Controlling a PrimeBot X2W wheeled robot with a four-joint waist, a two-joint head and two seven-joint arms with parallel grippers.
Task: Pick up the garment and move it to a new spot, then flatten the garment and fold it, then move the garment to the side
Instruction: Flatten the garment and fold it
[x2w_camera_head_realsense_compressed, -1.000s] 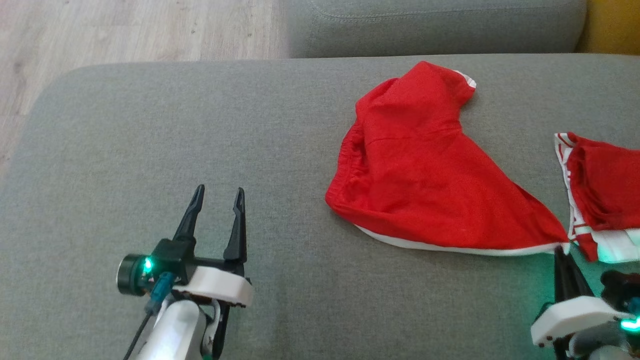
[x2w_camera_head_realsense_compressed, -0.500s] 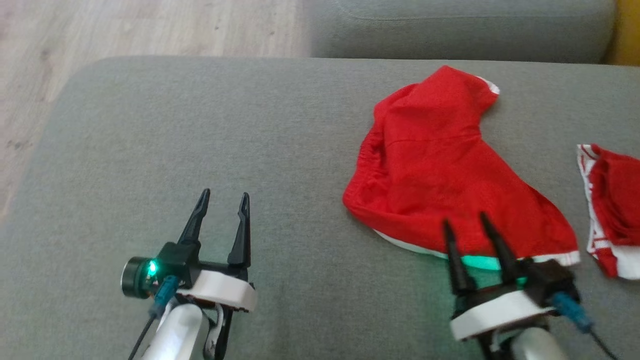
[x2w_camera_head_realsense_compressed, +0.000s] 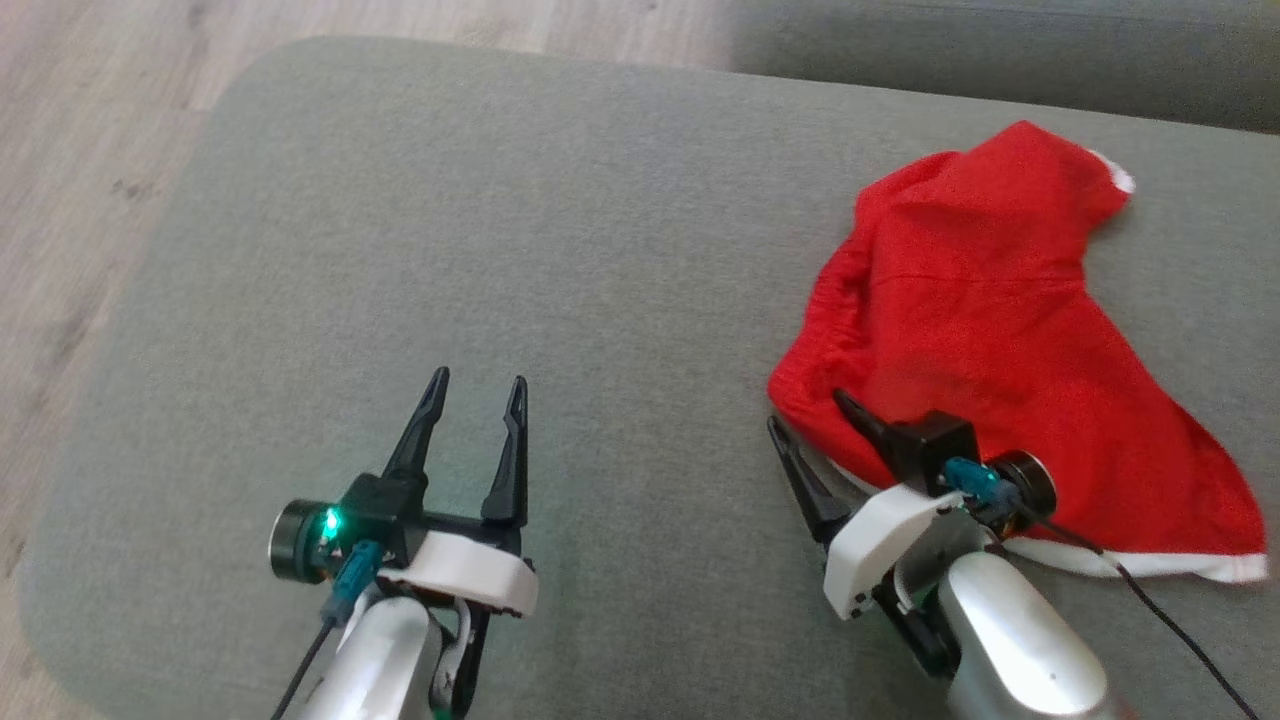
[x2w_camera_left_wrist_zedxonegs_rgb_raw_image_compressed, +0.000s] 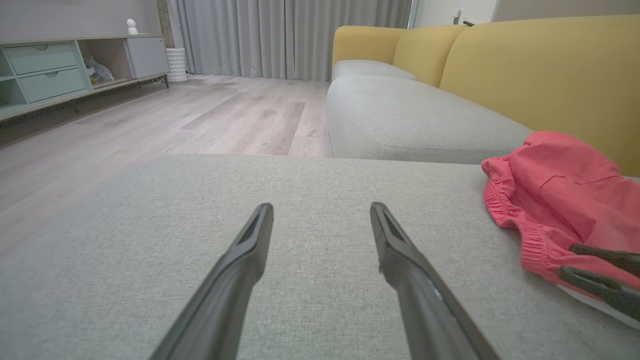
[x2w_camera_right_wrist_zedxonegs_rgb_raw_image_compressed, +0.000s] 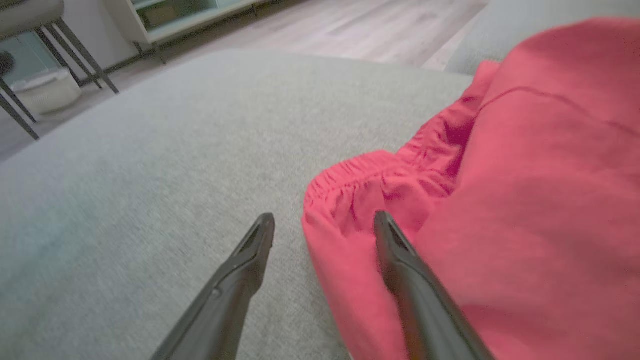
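Here the red garment (x2w_camera_head_realsense_compressed: 1000, 330) lies crumpled on the right side of the grey cushion (x2w_camera_head_realsense_compressed: 500, 200). The right gripper (x2w_camera_head_realsense_compressed: 806, 411) has its fingers (x2w_camera_right_wrist_zedxonegs_rgb_raw_image_compressed: 395, 247) apart, straddling the garment's elastic edge. The left gripper (x2w_camera_head_realsense_compressed: 478, 379), fingers apart too, hovers over bare cushion.

jaws long, black | collars (x2w_camera_head_realsense_compressed: 465, 575) white | plugs (x2w_camera_head_realsense_compressed: 352, 590) teal | forearms (x2w_camera_head_realsense_compressed: 375, 660) silver | lamp (x2w_camera_head_realsense_compressed: 330, 520) green

My head camera looks steeply down on the cushion (x2w_camera_head_realsense_compressed: 600, 250). My left wrist camera skims low across it toward floor (x2w_camera_left_wrist_zedxonegs_rgb_raw_image_compressed: 225, 110) and sofa (x2w_camera_left_wrist_zedxonegs_rgb_raw_image_compressed: 525, 65). My right wrist camera sits close over the garment (x2w_camera_right_wrist_zedxonegs_rgb_raw_image_compressed: 525, 200), which all three views share.
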